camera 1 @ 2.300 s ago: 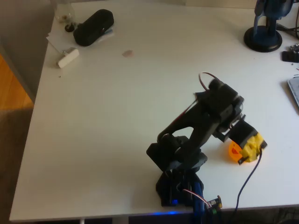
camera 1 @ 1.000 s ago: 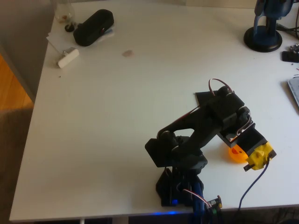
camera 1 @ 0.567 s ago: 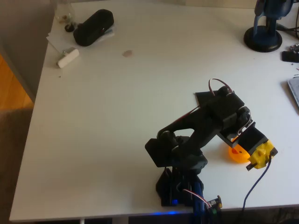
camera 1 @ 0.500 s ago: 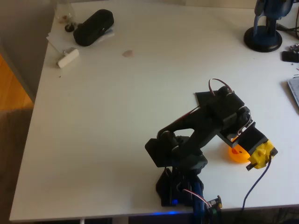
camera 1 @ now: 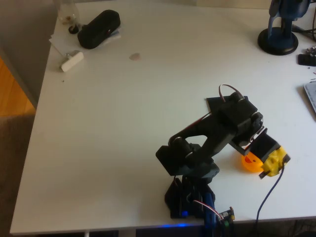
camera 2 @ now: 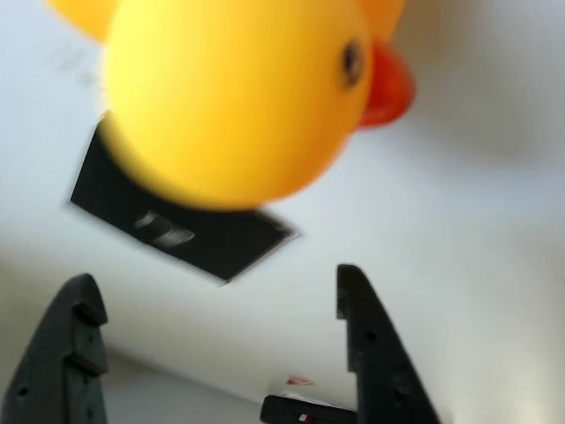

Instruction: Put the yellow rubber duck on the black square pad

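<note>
The yellow rubber duck (camera 1: 248, 162) sits on the white table near the front right, just right of the arm's base. In the wrist view the duck (camera 2: 238, 97) looms large at the top, orange beak to the right. My gripper (camera 1: 265, 157), its end wrapped in yellow tape, hovers right beside the duck. Both black fingers (camera 2: 364, 340) stand wide apart below the duck with nothing between them, so my gripper (camera 2: 221, 353) is open. The black square pad (camera 1: 214, 103) lies behind, mostly hidden under the arm; in the wrist view the pad (camera 2: 190, 230) lies beyond the duck.
A black oblong case (camera 1: 98, 28) and a white block (camera 1: 72, 60) lie at the back left on papers. A dark-blue stand base (camera 1: 278, 42) stands at the back right, with small items at the right edge (camera 1: 307, 58). The table's front edge is close.
The gripper swung right and lower past the duck, then edged back slightly toward it. The duck stayed where it was on the table.
</note>
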Robot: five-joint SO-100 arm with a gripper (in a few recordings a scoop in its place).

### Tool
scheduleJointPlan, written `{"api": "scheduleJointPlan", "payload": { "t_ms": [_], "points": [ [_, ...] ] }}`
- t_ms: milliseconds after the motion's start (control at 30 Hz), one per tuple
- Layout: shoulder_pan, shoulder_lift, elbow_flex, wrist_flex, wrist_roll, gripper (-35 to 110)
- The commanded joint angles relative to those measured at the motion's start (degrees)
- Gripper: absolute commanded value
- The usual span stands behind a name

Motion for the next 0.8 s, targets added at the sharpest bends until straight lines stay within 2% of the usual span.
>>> {"api": "scheduleJointPlan", "payload": {
  "t_ms": [0, 367, 600, 767],
  "points": [
    [-0.1, -1.0, 1.3, -0.4, -0.6, 30],
    [1.1, -0.5, 1.5, 0.3, -0.6, 30],
    [10.5, -0.3, 1.5, 0.2, -1.2, 30],
    [13.0, -0.2, 1.4, -0.4, -1.3, 30]
  ]
}}
